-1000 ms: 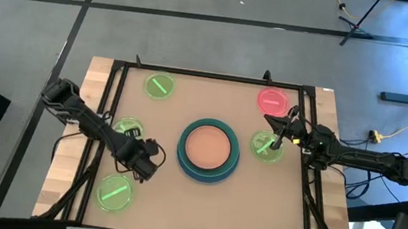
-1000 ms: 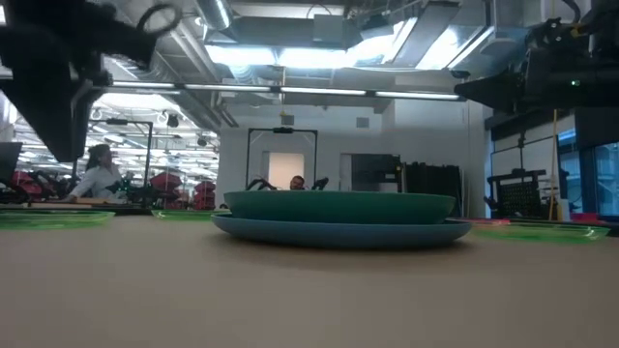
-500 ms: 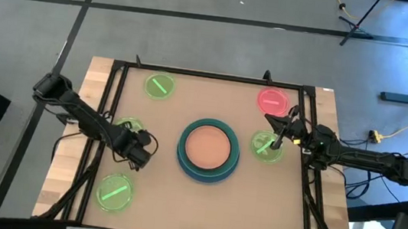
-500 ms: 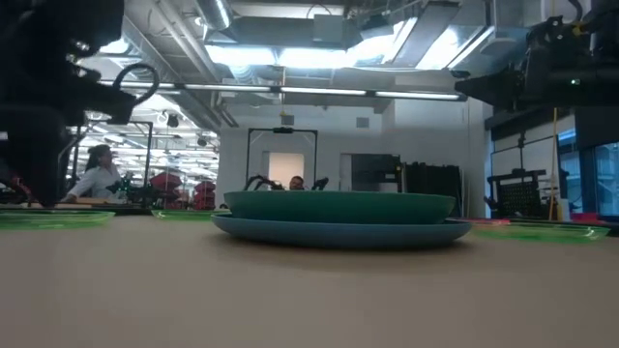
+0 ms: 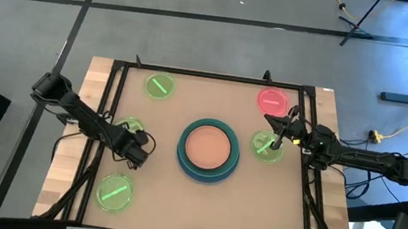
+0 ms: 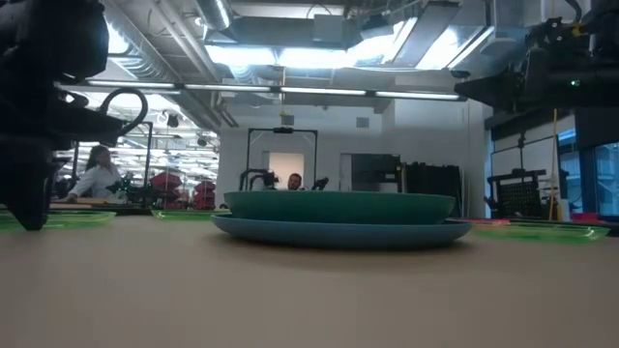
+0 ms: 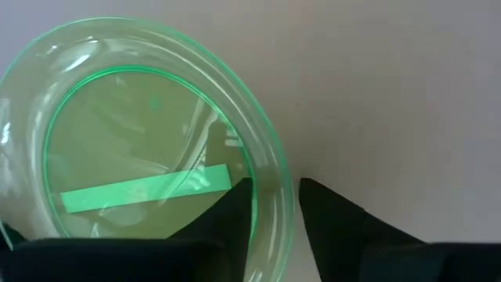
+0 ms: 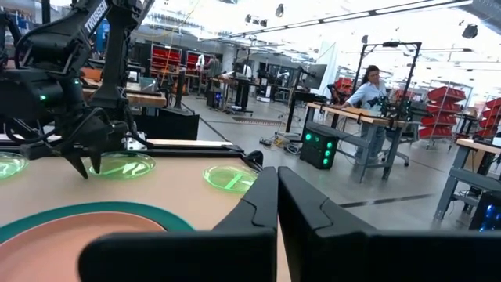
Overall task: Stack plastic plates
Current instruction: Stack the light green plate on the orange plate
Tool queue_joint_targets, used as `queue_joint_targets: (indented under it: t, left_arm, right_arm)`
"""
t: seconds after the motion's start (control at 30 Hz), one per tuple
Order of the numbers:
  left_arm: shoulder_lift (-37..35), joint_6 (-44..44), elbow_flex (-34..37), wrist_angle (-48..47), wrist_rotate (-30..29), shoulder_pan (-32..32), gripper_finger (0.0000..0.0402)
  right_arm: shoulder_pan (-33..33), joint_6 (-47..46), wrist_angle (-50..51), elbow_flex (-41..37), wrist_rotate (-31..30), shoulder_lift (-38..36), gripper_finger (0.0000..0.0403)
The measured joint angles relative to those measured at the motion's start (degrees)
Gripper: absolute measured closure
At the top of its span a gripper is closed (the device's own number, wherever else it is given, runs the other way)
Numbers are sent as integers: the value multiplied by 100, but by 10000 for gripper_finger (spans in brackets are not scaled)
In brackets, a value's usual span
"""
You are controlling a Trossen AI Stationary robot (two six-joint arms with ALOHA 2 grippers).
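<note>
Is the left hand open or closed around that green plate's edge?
Open: the left hand has one finger on each side of the green plate's rim, gap visible.

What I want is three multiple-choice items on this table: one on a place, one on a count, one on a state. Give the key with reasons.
1. Where does the peach plate lie?
A. On the teal plate at the table's middle
B. Alone by the right arm
C. Under a green plate

2. How many small green plates show in the high view?
A. Two
B. Three
C. Four

3. How does the left pincer stand?
A. Shut in the air above the stack
B. Open, astride a green plate's rim
C. Shut on the pink-red plate

Key:
1. A: the peach plate sits inside the teal plate in the central stack.
2. C: four green plates lie round the stack.
3. B: in the left wrist view the left pincer has one finger inside the rim and one outside.
</note>
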State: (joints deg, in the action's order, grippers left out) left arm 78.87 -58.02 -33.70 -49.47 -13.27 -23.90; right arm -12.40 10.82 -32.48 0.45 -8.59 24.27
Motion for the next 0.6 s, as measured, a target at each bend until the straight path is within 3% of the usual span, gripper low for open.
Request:
queue_joint_targets:
  t: [0.23,0.6]
  left_arm:
    - [11,136,3,46,-22,-4,390]
    - [35,606,-468,-27,-512,4,399]
  right_arm:
    - [-1,1,2,0,1,-1,400]
    - [1,17,-61,0,1,-1,400]
